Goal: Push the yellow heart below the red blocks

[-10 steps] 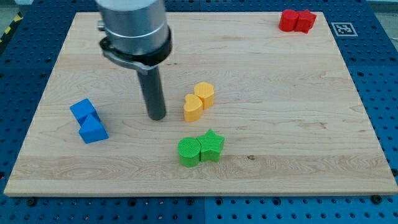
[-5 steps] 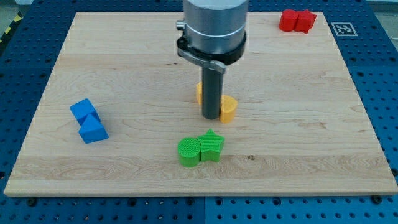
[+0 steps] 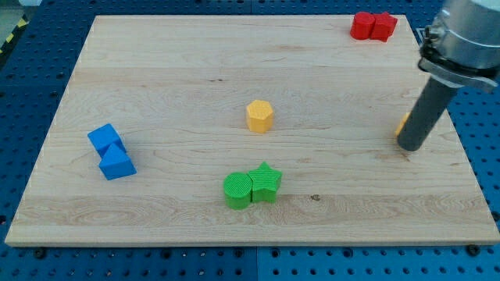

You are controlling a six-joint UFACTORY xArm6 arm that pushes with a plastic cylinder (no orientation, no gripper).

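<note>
My tip (image 3: 411, 146) rests on the board near the view's right edge. The yellow heart (image 3: 403, 123) is almost wholly hidden behind the rod; only a sliver of it shows at the rod's left side. Two red blocks (image 3: 373, 26) sit touching each other at the view's top right corner, well above my tip. A yellow hexagonal block (image 3: 259, 115) stands alone near the board's middle.
Two blue blocks (image 3: 110, 151) touch each other at the view's left. A green cylinder (image 3: 237, 190) and a green star (image 3: 266, 182) touch at the bottom middle. The wooden board (image 3: 156, 70) ends just right of my tip.
My tip has swept from the board's middle to the right edge, pushing the yellow heart away from the yellow hexagonal block. The other blocks have not moved.
</note>
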